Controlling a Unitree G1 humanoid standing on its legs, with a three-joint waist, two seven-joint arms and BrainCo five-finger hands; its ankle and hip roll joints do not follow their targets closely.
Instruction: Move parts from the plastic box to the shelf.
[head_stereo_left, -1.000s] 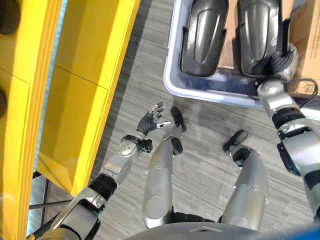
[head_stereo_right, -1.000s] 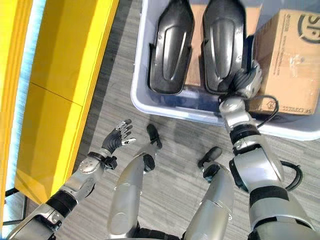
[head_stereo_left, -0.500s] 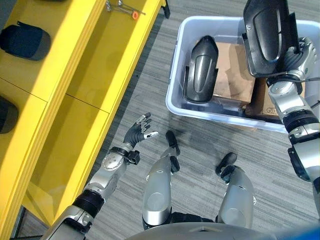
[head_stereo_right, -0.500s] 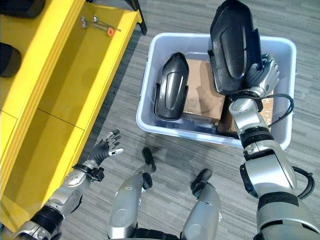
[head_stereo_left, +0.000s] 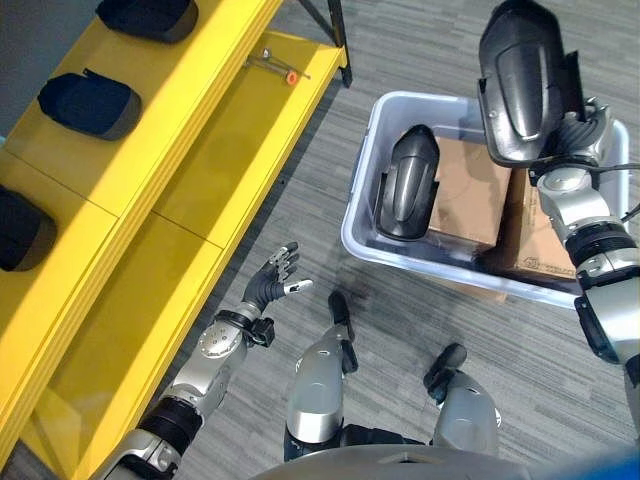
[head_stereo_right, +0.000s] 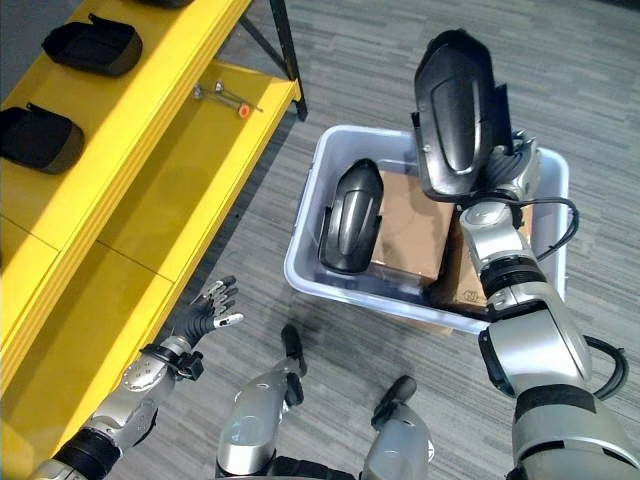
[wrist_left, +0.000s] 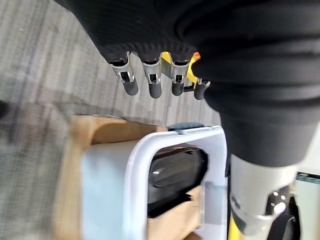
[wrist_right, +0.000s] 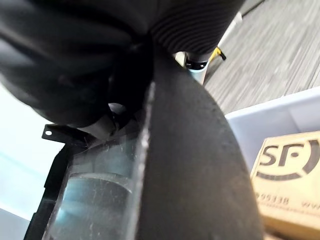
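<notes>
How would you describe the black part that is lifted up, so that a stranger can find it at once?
Start from the pale plastic box on the grey floor, to the right of the yellow shelf. Above its far right end, the right hand holds a long glossy black part. Its twin lies inside the box against a cardboard carton; this one is in the air.

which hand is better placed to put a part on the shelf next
Probably the right hand: it already grips a black part, lifted above the plastic box. The left hand hangs open and empty beside the yellow shelf.
</notes>
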